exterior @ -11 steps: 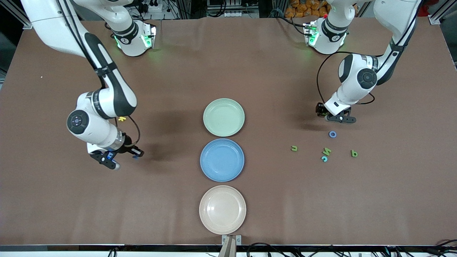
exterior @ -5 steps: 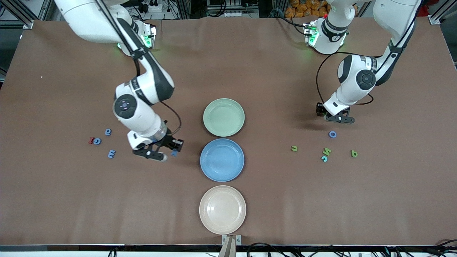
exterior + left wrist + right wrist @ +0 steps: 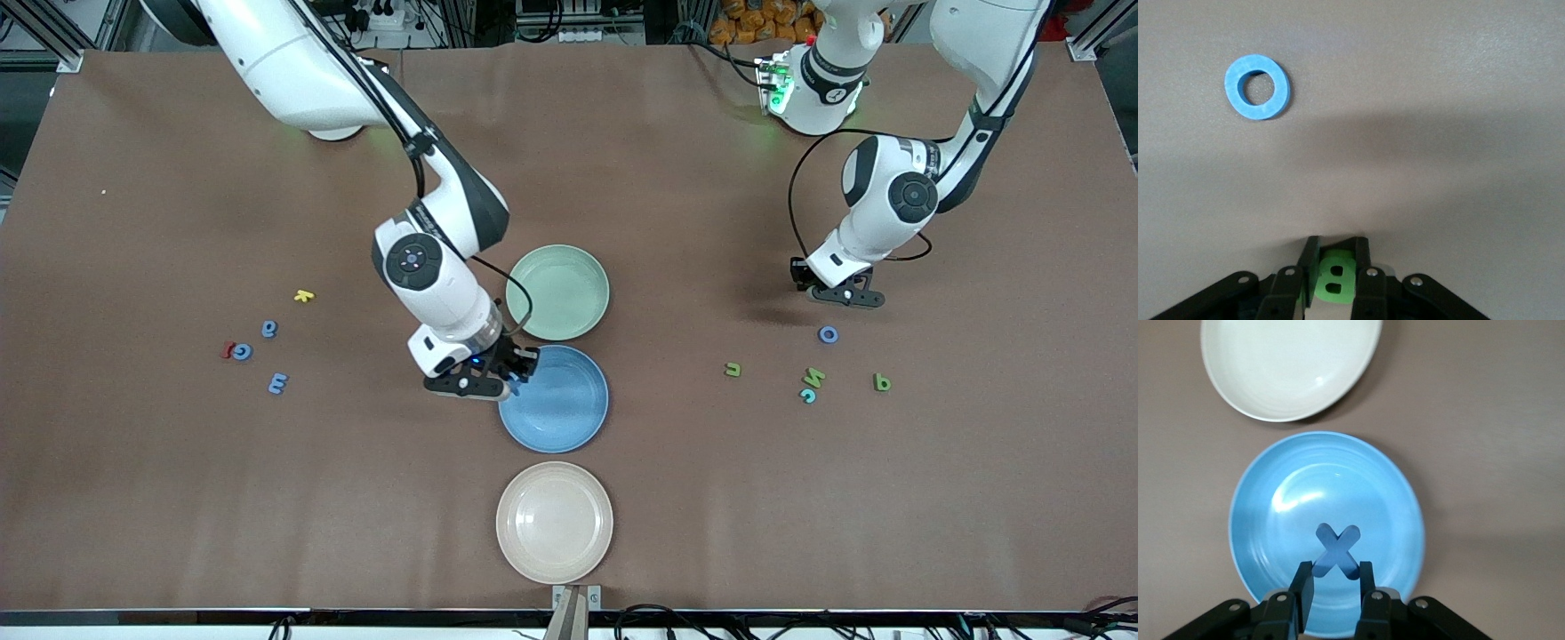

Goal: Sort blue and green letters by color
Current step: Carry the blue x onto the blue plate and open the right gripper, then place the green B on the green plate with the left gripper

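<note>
Blue foam X-shaped letter (image 3: 1337,551) is pinched tight in the right end effector (image 3: 508,372), hanging over the rim of the round blue plate (image 3: 569,418). Left end effector (image 3: 1333,267) is clamped on a bright green letter (image 3: 1334,279) low over the brown desk (image 3: 676,480), just beside a blue ring letter (image 3: 828,334). More green and blue letters sit scattered near both ends. Pale green plate (image 3: 569,307) and cream plate (image 3: 554,551) flank the blue one.

- The right arm reaches out to the middle of the table; the right gripper (image 3: 514,378) hangs there, fingers clamped on a small piece.
- The left arm is bent low; the left gripper (image 3: 1333,261) pinches a small piece.
</note>
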Tool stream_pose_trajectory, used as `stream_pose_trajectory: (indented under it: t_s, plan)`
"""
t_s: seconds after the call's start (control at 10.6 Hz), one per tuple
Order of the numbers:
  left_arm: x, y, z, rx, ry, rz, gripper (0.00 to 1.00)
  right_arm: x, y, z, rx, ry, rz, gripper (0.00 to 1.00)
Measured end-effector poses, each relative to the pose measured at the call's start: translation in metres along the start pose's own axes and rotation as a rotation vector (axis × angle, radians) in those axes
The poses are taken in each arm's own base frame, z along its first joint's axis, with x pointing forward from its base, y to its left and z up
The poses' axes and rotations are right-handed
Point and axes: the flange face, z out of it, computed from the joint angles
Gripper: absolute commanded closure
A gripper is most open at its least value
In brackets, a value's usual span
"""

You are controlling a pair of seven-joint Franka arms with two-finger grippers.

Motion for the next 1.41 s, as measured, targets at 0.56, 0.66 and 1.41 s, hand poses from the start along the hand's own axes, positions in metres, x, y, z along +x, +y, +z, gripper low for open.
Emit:
stream_pose_trajectory:
  t_s: [0.56, 0.66, 1.41]
  plan:
    - [0.017, 0.000, -0.007, -0.003, 0.032, -0.001, 1.00, -0.010, -0.020, 0.023, 0.046, 0.027, 0.087, 0.00]
    - [0.026, 0.001, -0.013, -0.004, 0.052, 0.001, 1.00, -0.010, -0.023, 0.021, 0.049, 0.032, 0.102, 0.00]
    - [0.093, 0.134, -0.046, -0.049, 0.105, -0.054, 1.00, 0.041, 0.060, -0.002, -0.041, 0.023, 0.207, 0.00]
